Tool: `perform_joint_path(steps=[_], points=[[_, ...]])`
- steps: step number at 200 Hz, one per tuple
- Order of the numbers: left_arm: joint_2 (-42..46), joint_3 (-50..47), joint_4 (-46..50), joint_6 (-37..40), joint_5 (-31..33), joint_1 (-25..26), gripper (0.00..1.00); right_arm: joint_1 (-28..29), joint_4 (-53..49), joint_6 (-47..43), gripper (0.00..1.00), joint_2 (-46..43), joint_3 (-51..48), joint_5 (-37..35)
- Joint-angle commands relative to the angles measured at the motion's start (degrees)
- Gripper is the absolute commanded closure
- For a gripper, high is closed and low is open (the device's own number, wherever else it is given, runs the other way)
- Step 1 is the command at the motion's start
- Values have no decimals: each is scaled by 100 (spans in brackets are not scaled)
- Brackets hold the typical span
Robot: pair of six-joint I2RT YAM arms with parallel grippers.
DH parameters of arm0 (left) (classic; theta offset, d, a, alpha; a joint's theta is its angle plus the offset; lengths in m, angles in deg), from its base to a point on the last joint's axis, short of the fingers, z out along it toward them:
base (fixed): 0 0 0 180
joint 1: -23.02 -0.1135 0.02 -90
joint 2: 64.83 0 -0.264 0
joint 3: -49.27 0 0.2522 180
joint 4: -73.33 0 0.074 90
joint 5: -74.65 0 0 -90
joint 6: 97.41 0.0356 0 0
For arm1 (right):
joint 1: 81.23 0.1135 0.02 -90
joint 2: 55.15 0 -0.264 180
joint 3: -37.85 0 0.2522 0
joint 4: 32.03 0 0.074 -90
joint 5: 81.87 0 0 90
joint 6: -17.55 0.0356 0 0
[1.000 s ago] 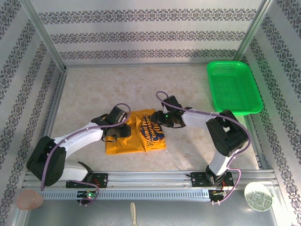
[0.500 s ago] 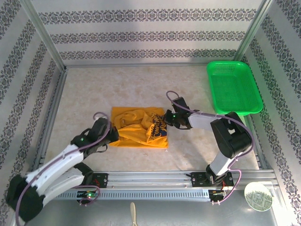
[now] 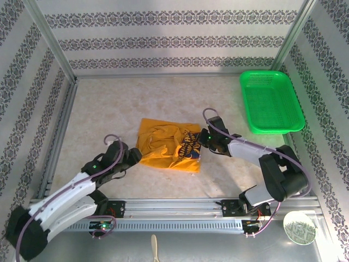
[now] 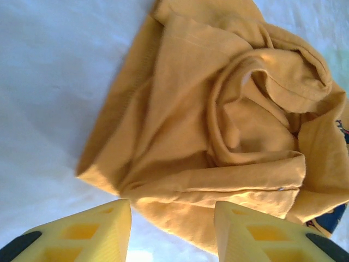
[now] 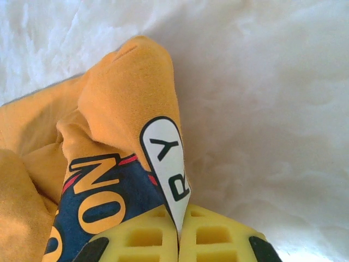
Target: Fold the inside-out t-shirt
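Top external view: left gripper [image 3: 132, 157] is sitting low at the near-left corner of the inside-out t-shirt [image 3: 166, 144], just beside the cloth. Left wrist view is showing its jaws standing well apart, gripping nothing, rumpled hem lying just ahead. The shirt is lying bunched mid-table [image 3: 98, 109], mustard cloth heaped, navy print showing at its right edge. Right gripper [image 3: 203, 139] is pinching that printed edge, and right wrist view is showing the fingers closed tight on the fabric. Green basket [image 3: 271, 101] is sitting well apart, far right. Judging: spreading step, shirt not yet flat. Next move is likely calling for the left jaws closing on the hem, then both arms drawing apart
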Motion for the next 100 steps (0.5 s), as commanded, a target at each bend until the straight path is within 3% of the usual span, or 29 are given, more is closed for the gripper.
perform_joint_path(steps=[1, 28, 63, 100], points=[[-814, 295, -1407, -142, -249, 399, 55, 58, -131, 161, 100, -246, -187, -466], [-1879, 974, -1482, 398, 23, 850, 50, 74, -167, 290, 100, -544, -453, -641], [-2824, 2260, -31, 1637, 850, 1174, 45, 89, -226, 302, 100, -669, -563, -661], [-3637, 2909, 424, 2297, 649, 1230, 40, 79, -262, 311, 100, -696, -592, -700]])
